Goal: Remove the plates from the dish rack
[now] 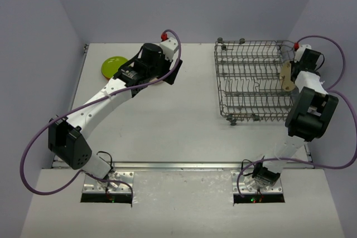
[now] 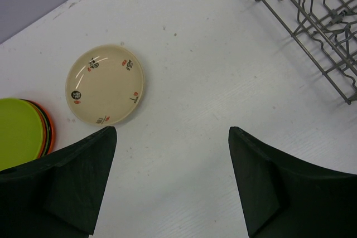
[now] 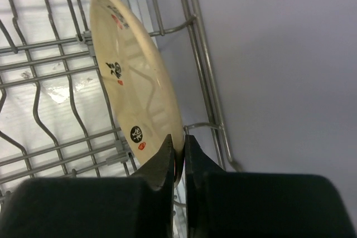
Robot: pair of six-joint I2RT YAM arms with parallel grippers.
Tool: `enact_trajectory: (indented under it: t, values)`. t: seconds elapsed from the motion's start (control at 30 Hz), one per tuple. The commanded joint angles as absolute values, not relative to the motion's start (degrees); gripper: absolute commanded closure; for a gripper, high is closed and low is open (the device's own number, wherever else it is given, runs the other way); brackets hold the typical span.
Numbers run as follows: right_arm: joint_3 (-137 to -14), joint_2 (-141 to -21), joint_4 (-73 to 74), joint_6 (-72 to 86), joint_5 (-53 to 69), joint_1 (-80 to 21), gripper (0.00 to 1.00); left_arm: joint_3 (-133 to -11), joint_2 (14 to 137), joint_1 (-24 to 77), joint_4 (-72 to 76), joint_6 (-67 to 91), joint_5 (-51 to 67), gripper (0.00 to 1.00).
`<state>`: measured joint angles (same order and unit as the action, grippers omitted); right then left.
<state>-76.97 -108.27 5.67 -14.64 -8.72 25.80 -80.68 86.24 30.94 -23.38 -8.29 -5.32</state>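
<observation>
Right tool is clamped on the rim of a beige plate. That plate stands on edge inside the rack, over on its right side close to the side wires (the face has dark marks and a few little red ones). Left tool is wide open with nothing in it, hanging over the surface left of the rack. Below it a second plate, also beige, lies flat and face up just beside a small stack. The green plate is on top, with the orange plate edge peeking out underneath. There's a dark edge between those two, can't tell what it is. The stack is well apart from the rack, near the surface's far left corner.
</observation>
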Motion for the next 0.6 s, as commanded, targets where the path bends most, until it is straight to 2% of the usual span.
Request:
enact_trajectory:
  t: [0.0,0.37,0.5,0.57]
  values:
    - [-78.8,-102.5,5.6,-13.6,-7.2,26.0,1.00,-83.4,86.4,30.5,-22.0,-7.5,-5.2,0.21]
    - [-77.0,-92.6,7.3,-9.5,-5.1,25.8,1.00,-86.0,86.8,29.5,-23.3,-5.7,-5.5,0.19]
    - [-77.3,-88.0,12.1,-7.1,3.8,25.8,1.00,-87.9,87.0,25.3,-24.8,-3.5,-0.1,0.18]
    - [-78.4,-85.9,15.8,-6.1,15.9,25.8,1.00,-89.0,87.3,21.9,-25.5,-1.8,9.9,0.18]
